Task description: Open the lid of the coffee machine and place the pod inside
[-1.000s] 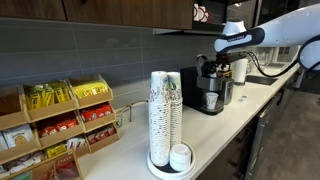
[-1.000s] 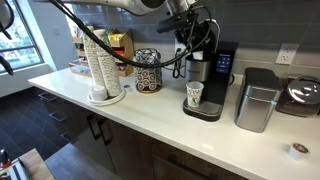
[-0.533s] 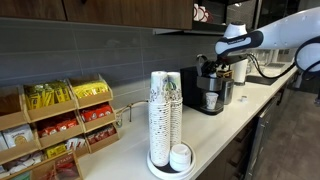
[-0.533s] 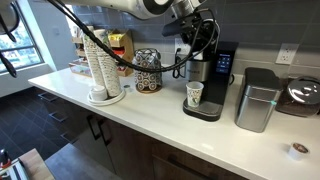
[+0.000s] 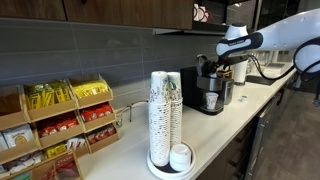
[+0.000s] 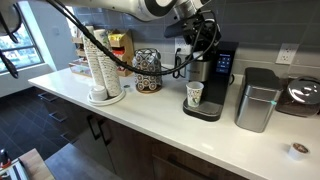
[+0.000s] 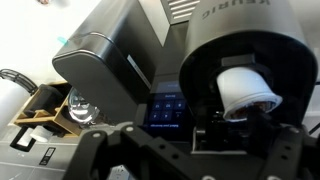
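The black and silver coffee machine stands on the white counter with a paper cup in its front bay. In the wrist view I look at its rounded head, a white pod and a blue touch panel. Its dark lid looks open. My gripper hovers just over the open pod holder, the white pod visible between its fingertips. A small white pod-like item lies on the counter far from the gripper; I cannot tell whether it is another pod.
A tall stack of paper cups stands on a tray. A silver bin is beside the machine, with a round patterned holder on its other side. Snack racks line the wall. Cabinets hang overhead.
The gripper has shifted a little sideways over the top of the machine. Nothing else has moved.
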